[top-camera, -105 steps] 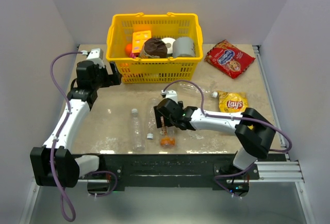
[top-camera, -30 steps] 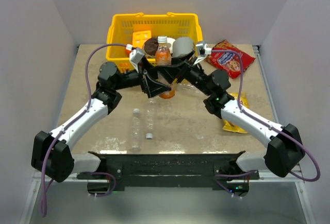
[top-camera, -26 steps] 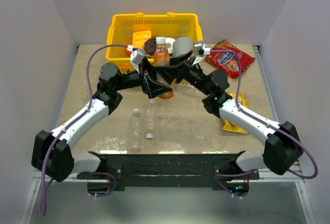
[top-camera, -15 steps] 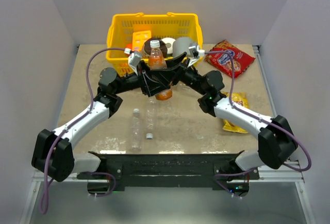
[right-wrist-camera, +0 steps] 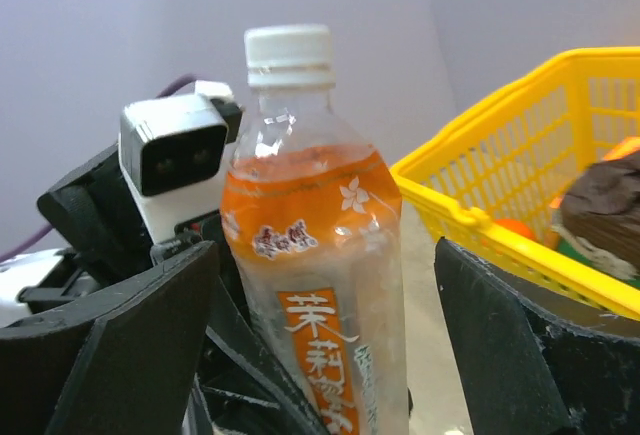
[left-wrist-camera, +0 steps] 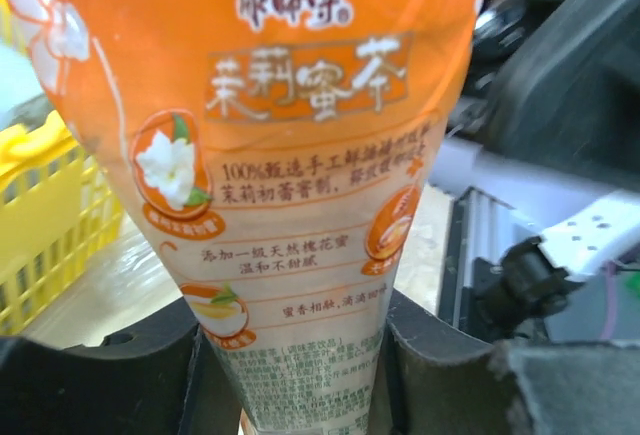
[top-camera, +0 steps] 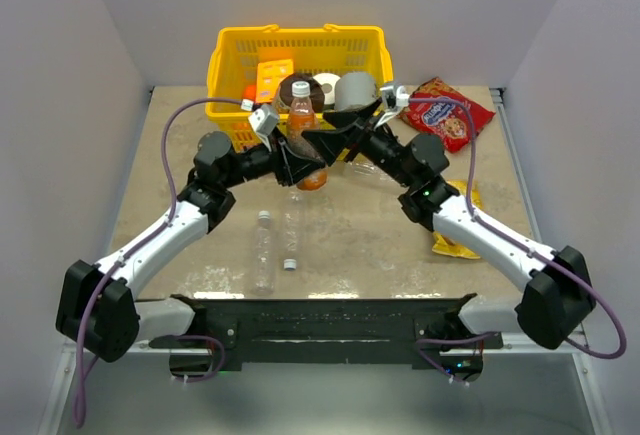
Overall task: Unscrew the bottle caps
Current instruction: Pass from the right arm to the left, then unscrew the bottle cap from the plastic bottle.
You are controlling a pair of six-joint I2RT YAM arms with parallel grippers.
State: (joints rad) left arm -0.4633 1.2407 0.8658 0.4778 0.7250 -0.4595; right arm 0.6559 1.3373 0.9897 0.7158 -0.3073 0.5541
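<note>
Orange-drink bottle – clear plastic, orange liquid up to the shoulder, orange label with white characters and small flower motifs; upright and raised off the table in front of the basket, its whitish cap seated on the neck. Clear bottle – colourless, lying flat on the table near the front edge, neck pointing away, white cap on; a second clear bottle lies just to its right, faint, cap state not discernible. Loose cap – small, round, whitish, lying on the table just right of the first clear bottle's body.
</note>
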